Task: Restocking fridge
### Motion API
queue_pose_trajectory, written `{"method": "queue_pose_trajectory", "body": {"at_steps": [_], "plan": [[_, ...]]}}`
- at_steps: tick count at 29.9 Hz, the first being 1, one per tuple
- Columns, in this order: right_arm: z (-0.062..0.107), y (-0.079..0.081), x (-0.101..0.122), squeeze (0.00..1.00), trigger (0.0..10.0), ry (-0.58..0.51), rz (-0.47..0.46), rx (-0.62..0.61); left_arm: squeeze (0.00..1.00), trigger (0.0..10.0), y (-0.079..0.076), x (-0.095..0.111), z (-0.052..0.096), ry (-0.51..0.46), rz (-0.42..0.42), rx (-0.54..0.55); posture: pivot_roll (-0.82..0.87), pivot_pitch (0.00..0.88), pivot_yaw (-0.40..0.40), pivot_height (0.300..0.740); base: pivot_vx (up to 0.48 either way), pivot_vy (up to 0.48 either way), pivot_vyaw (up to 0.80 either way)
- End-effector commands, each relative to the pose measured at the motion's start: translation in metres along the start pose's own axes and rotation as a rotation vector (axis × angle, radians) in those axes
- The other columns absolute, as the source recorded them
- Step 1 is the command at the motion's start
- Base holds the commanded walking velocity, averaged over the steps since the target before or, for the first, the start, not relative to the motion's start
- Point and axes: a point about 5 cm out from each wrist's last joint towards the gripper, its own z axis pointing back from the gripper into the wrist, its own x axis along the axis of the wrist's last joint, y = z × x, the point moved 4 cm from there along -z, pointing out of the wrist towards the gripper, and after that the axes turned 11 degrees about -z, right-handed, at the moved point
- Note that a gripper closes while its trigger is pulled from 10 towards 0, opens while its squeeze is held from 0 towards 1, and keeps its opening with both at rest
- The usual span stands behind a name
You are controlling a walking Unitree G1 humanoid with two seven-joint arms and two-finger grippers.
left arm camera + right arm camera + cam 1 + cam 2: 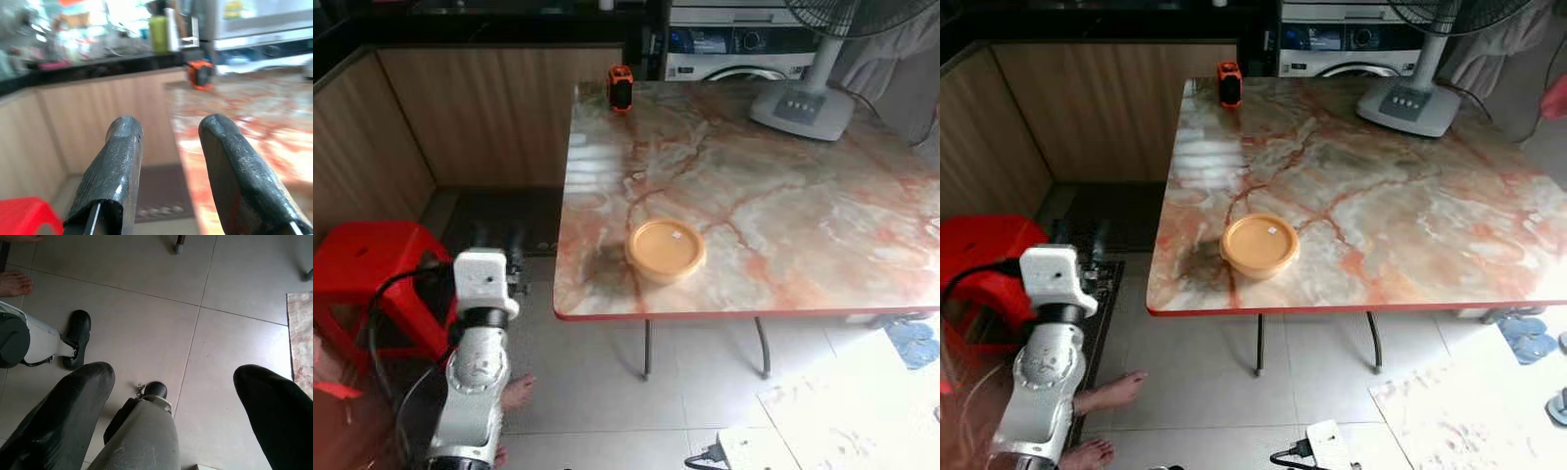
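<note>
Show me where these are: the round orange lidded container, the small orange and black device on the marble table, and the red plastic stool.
Round orange lidded container [666, 247], left eye view, lid centre.
Small orange and black device [621, 88], left eye view, body middle.
Red plastic stool [367, 257], left eye view, seat top.

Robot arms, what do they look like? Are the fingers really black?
Yes! The left arm is a silver tube of rounded segments, topped by a boxy white wrist block, with black cables looping off its side. The left gripper has two long, rounded black fingers, matte and a little scuffed. The right gripper has the same thick black fingers.
</note>
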Motion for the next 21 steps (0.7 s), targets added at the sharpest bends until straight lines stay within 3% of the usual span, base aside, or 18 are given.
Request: {"method": "queue_pose_trajectory", "body": {"at_steps": [1, 4, 8, 13, 21], "plan": [[0.000, -0.002, 0.000, 0.00, 10.0, -0.006, -0.017, -0.008, 0.00, 10.0, -0.009, 0.011, -0.003, -0.020, 0.033, -0.051, 0.06, 0.068, -0.014, 0.740, 0.000, 0.000, 0.00], [0.001, -0.003, 0.001, 0.00, 10.0, -0.014, -0.025, -0.016, 0.00, 10.0, -0.019, 0.016, -0.002, -0.022, 0.025, -0.106, 0.06, 0.068, -0.012, 0.740, 0.000, 0.000, 0.00], [0.002, -0.013, 0.002, 0.00, 10.0, -0.029, -0.090, -0.059, 0.00, 10.0, -0.017, 0.013, 0.000, 0.002, 0.056, -0.101, 0.06, 0.067, -0.013, 0.740, 0.133, 0.000, -0.14], [0.003, -0.015, 0.002, 0.00, 10.0, -0.025, -0.066, -0.062, 0.00, 10.0, -0.014, 0.008, 0.001, 0.024, 0.055, -0.105, 0.06, 0.066, -0.012, 0.740, 0.279, 0.000, -0.75], [0.003, -0.018, 0.003, 0.00, 10.0, -0.034, -0.074, -0.069, 0.00, 10.0, -0.015, 0.008, 0.001, 0.040, 0.071, -0.116, 0.06, 0.058, -0.010, 0.740, 0.287, 0.000, 0.00]]}}
